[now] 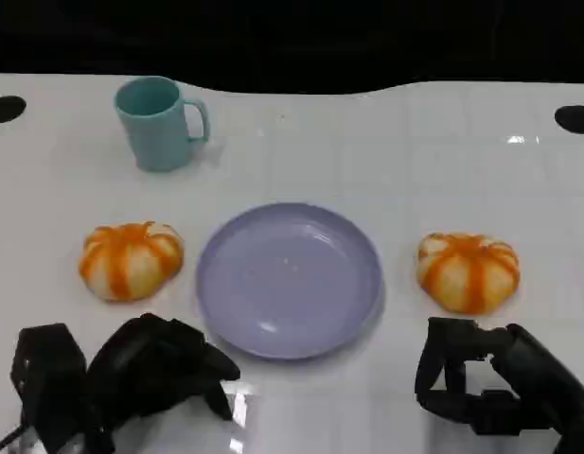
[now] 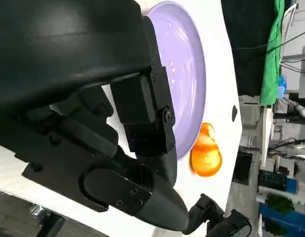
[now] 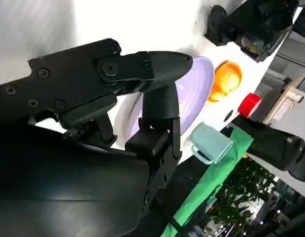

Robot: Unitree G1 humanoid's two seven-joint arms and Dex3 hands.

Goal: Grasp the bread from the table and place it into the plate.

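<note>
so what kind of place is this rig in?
Probably a robotics lab or test room, not a home: a plain white table with staged props, a green cloth hung beside it, and cables and equipment racks in the background.

1. The desk (image 1: 386, 151) is white, with faint grid lines.
2. The plate (image 1: 289, 279) is plain lavender.
3. Both breads, the left bread (image 1: 131, 259) and the right bread (image 1: 468, 271), are pale cream with orange stripes.
4. The cup (image 1: 159, 123) is light teal.
5. The left hand (image 1: 154, 369) and the right hand (image 1: 495, 383) are black.
</note>
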